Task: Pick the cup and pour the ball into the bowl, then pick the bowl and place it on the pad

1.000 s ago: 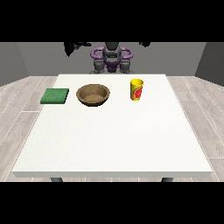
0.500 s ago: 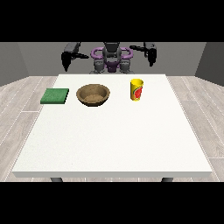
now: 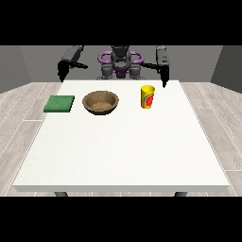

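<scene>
A: Bench (image 3: 123, 151) first, big and white. What sits on it?

B: Three things in a row near the far edge. The brown bowl (image 3: 100, 102) is in the middle. The green pad (image 3: 59, 103) is just beside it, by the far corner at the view's left. The yellow cup (image 3: 148, 97) stands upright toward the view's right.

A: And the hands?

B: The hand at the view's right (image 3: 164, 78) hangs over the far edge, near the cup but apart from it, holding nothing. I cannot tell how far open it is. The hand at the view's left (image 3: 62, 72) is the same.

A: How to do it well?

B: I think come down beside the cup, wrap around its middle, and keep it straight up.

A: Any writing?

B: A red mark on the cup, no words I can read.
</scene>
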You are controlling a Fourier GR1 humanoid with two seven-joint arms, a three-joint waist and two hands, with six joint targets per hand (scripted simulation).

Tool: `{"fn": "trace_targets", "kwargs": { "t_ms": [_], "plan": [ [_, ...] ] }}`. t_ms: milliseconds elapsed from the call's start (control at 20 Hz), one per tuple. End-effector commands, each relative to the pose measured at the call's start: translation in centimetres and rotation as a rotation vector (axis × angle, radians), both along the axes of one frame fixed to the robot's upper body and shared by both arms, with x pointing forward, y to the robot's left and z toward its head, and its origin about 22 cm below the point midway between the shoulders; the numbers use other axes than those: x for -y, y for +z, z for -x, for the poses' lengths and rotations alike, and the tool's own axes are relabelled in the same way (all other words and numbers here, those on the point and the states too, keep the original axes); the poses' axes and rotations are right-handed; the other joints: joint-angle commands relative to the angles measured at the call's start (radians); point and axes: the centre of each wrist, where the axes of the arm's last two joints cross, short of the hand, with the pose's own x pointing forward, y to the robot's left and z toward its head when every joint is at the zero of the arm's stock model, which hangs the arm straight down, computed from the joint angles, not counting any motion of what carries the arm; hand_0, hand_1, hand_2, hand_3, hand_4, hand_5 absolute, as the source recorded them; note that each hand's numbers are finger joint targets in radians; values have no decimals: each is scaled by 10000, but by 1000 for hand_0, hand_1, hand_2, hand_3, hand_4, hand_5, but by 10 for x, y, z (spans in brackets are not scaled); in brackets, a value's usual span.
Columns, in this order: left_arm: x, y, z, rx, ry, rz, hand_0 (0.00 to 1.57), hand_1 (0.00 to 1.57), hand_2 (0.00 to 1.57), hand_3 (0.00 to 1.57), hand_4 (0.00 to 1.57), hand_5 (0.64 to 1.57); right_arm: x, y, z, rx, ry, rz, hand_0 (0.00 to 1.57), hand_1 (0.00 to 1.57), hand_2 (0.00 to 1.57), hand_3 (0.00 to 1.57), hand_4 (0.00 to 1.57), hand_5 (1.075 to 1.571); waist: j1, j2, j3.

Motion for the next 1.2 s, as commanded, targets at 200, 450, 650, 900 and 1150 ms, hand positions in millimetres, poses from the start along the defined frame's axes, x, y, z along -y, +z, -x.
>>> {"fn": "trace_targets", "kwargs": {
  "t_ms": [200,450,650,900,1150],
  "plan": [
    [17,-35,-14,151,503,-121,0,0,0,0,0,1238,37,-9,-6,-67,-69,-432,0,0,0,0,0,1563,-204,-2,2],
    [27,-73,-4,496,331,127,0,0,0,0,0,1271,38,-10,-8,574,-142,-214,0,0,0,0,0,1559,-218,749,1],
    [2,-71,-22,190,466,21,0,0,0,0,0,1245,43,-11,-12,307,-113,-197,0,0,0,0,0,1558,-231,563,0],
    [-16,-70,-27,558,1937,-1386,1240,1240,1571,1571,474,1442,43,2,-15,878,379,-292,0,0,0,0,0,1561,-792,897,2],
    [-3,-66,-36,1174,3093,-3373,1312,1312,1571,1571,833,1511,66,23,-24,1391,603,-191,0,0,0,0,0,1556,-1203,1534,3]
  ]
}}
